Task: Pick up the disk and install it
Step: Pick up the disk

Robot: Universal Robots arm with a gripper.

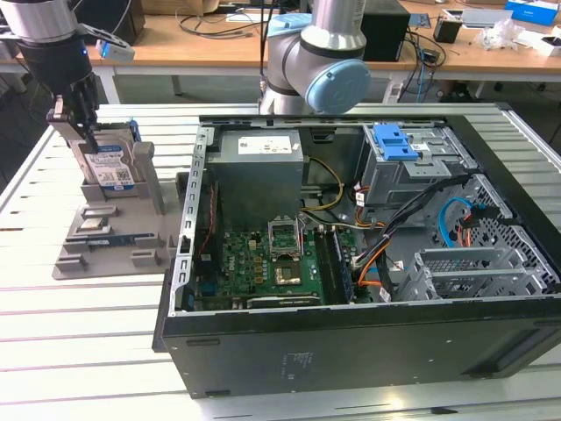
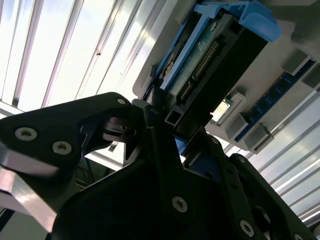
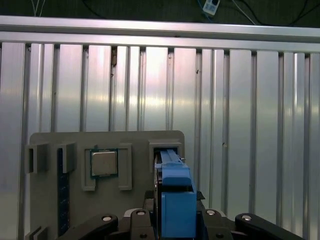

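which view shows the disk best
The exterior view: the disk stands upright in a grey holder, label visible. The second wrist view shows its connector edge; the first wrist view shows its blue rail end-on.

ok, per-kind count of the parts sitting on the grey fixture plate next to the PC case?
On the grey fixture plate:
hard drive: 1
CPU chip: 1
memory stick: 1
Total: 3

No readable print; label (image 1: 114, 173) on the disk (image 1: 98, 156) too small
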